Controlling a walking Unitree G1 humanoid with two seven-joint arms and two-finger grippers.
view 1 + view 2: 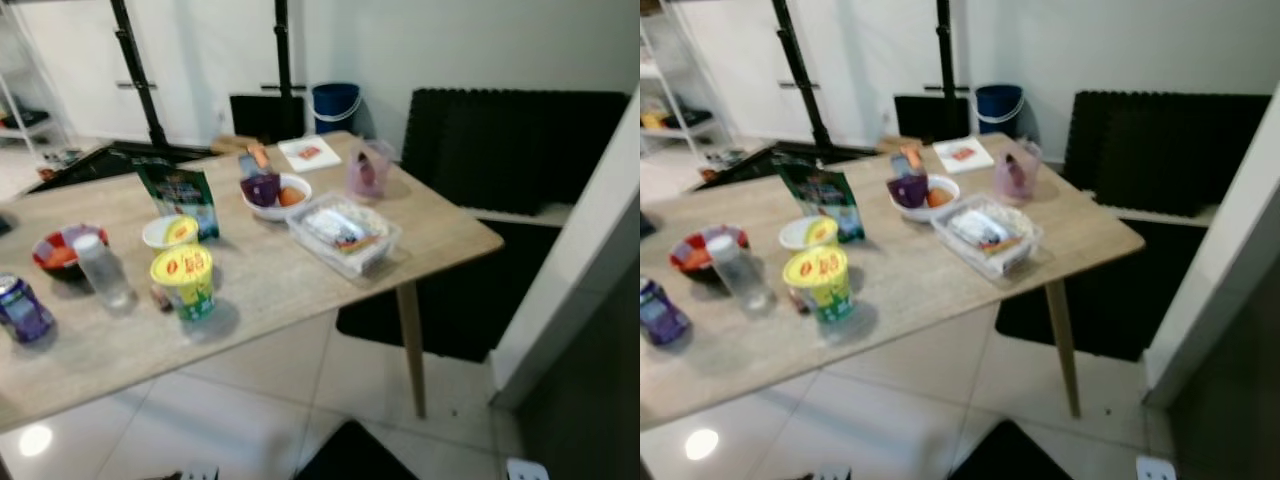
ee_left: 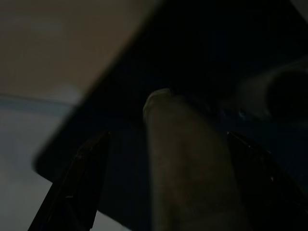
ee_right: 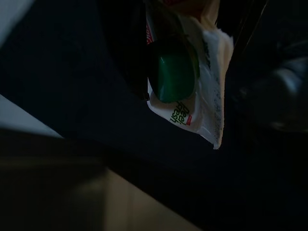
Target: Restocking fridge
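apparently mid-carry, right gripper (image 3: pixel 192 29) clamped on a white pouch (image 3: pixel 192 91), left gripper (image 2: pixel 163 192) holding a long pale item, fridge next.

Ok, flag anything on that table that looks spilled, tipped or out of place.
Nothing stands out. The yellow-lidded cup, clear bottle, green pouch and pink cup stand upright on the table, with no spill visible.

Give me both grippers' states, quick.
Left gripper: closed on a long pale item.
Right gripper: shut on a white packet with a green cap.
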